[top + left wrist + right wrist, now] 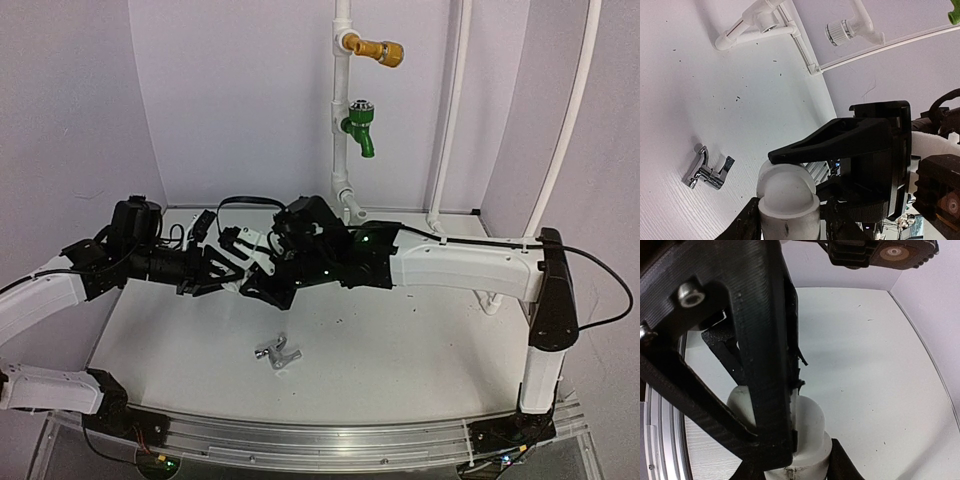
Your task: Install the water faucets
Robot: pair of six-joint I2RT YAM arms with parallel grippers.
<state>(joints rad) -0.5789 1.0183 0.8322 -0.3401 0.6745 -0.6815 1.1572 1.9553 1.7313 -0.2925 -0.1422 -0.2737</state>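
Fitting is off the surface, mid-scene, clamped from both sides. The left end effector grips its barrel, and the right end effector is closed narrowly on the same piece. Its long axis runs along the left fingers, domed end pointing away from that wrist. Tap lies flat nearer the bases, long axis roughly left-right; spout direction cannot be determined.

one silver metal tap lying on the worktop towards its near edge, one white plastic fitting being held above the worktop, one yellow-brass tap and one green tap sitting on one pipe, three white upright pipes rising at the far edge
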